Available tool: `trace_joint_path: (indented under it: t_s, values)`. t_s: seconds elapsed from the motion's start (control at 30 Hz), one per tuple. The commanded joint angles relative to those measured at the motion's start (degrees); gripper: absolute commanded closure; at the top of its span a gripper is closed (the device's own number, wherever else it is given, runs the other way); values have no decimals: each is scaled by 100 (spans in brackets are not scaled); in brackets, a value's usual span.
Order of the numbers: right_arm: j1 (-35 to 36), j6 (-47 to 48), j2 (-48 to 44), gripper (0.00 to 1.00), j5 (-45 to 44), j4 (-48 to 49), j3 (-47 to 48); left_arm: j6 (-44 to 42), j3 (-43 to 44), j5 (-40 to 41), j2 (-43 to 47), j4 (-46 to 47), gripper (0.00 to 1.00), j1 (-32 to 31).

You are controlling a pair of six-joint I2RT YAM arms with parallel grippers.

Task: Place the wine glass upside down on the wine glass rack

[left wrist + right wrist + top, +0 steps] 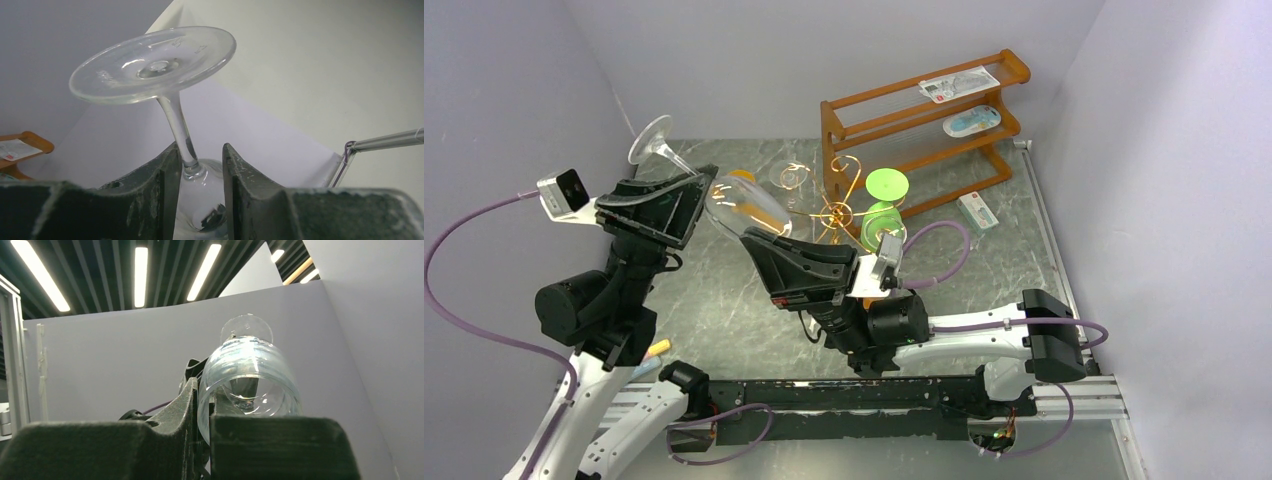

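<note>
The clear wine glass (746,208) hangs tilted in the air, its foot (152,65) up and to the left. My right gripper (756,240) is shut on the bowl's rim (250,375), one finger inside the glass and one outside. My left gripper (702,185) straddles the stem (176,125) just above the bowl. The stem rests against one finger (167,170), with a gap to the other, so the jaws stand open. The gold wire wine glass rack (836,205) stands behind the right arm, to the right of the glass.
Another clear glass (789,175) and one green stemmed piece (886,185) sit at the rack. A brown three-tier shelf (924,120) with packets stands at the back right. A small packet (977,210) lies on the table. Grey walls close in on both sides.
</note>
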State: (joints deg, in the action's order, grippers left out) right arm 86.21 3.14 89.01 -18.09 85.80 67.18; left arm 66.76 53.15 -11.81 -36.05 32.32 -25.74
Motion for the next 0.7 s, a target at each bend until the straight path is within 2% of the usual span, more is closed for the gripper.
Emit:
trace_joint_path:
  t_s: [0.0,0.13,0.27,0.33,0.4,0.53,0.67]
  values:
    - [-89,84,-9,100,-435,816,158,6,-54,-292,151,379,59,-30]
    - [-89,46,-86,100,-314,747,115,-65,-61,-256,203,497,58,-34]
    - [-98,-92,-177,100,-232,649,62,-122,-29,-326,186,613,73,-36]
    - [-104,-184,-186,100,-237,649,48,-107,-53,-336,178,713,86,-31]
    - [-127,-296,-208,100,-243,621,41,-95,-88,-328,173,793,94,-35]
    - [-158,-600,-295,100,-317,526,-46,-272,-39,-370,156,740,95,-32]
    - [-160,-678,-494,74,-446,350,-289,-739,213,-394,149,186,95,-31]
